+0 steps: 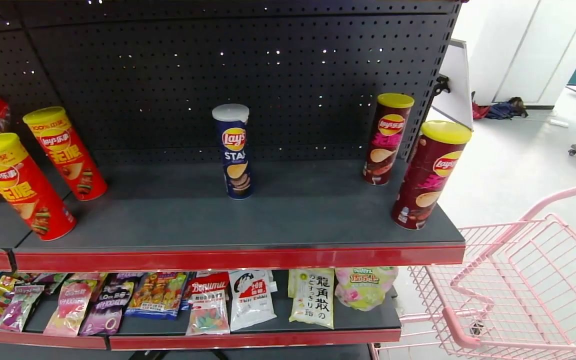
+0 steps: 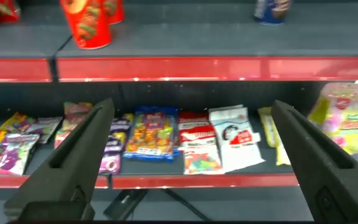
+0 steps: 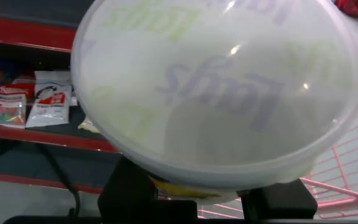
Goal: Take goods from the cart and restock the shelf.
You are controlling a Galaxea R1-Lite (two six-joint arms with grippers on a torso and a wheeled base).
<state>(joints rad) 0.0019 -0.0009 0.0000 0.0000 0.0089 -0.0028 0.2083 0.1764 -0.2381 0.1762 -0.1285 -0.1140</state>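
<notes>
Can [image 3: 216,87] in right gripper [image 3: 197,194] (left gripper [image 2: 191,106] agape)

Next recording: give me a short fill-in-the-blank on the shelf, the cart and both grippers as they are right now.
1. The lone can at the middle of the upper shelf is ___ in colour.
2. Both maroon cans have ___ lids.
3. The left gripper faces the lower shelf with its fingers ___.
4. The right gripper is shut on a clear-lidded can, near the ___ cart.
Missing words: blue; yellow; open; pink.
</notes>
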